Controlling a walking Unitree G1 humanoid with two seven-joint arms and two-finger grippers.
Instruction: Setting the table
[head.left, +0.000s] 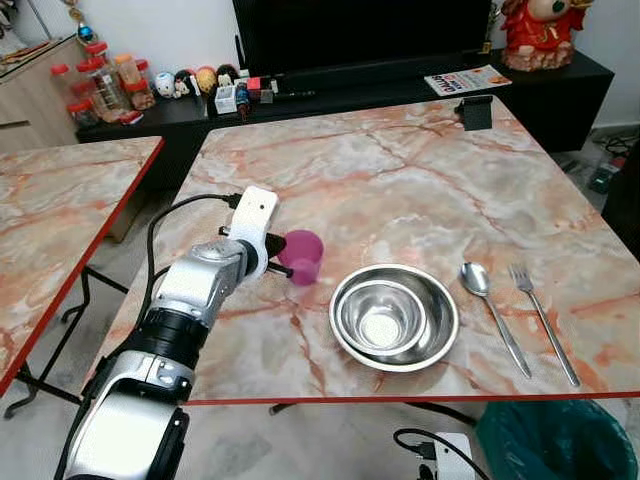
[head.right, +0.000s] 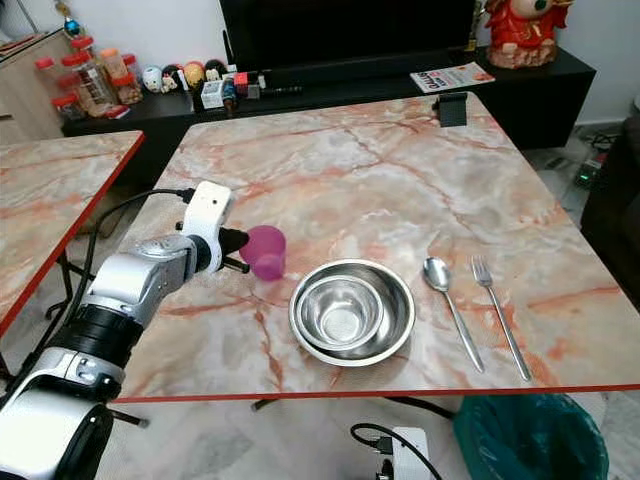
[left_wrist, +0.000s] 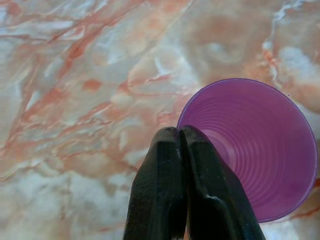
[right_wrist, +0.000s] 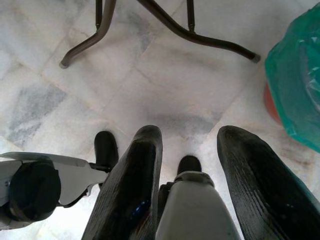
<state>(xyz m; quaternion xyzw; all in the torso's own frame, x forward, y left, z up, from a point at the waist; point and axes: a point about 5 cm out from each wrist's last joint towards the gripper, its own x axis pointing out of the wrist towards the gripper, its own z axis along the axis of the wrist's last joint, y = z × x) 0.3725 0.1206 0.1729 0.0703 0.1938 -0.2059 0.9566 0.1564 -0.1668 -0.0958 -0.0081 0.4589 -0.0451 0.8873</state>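
A purple plastic cup (head.left: 303, 256) stands on the marble table (head.left: 400, 170), left of two nested steel bowls (head.left: 393, 315). My left gripper (left_wrist: 179, 131) is shut on the cup's rim (left_wrist: 186, 108), one finger inside and one outside. A spoon (head.left: 490, 310) and a fork (head.left: 541, 320) lie side by side to the right of the bowls. My right gripper (right_wrist: 187, 140) hangs open below table level, over the tiled floor.
A black phone stand (head.left: 477, 111) sits at the table's far edge. A second marble table (head.left: 60, 200) stands to the left. A green-lined bin (head.left: 560, 440) is by the near right corner. A dark TV cabinet with jars and figurines (head.left: 150, 85) runs behind.
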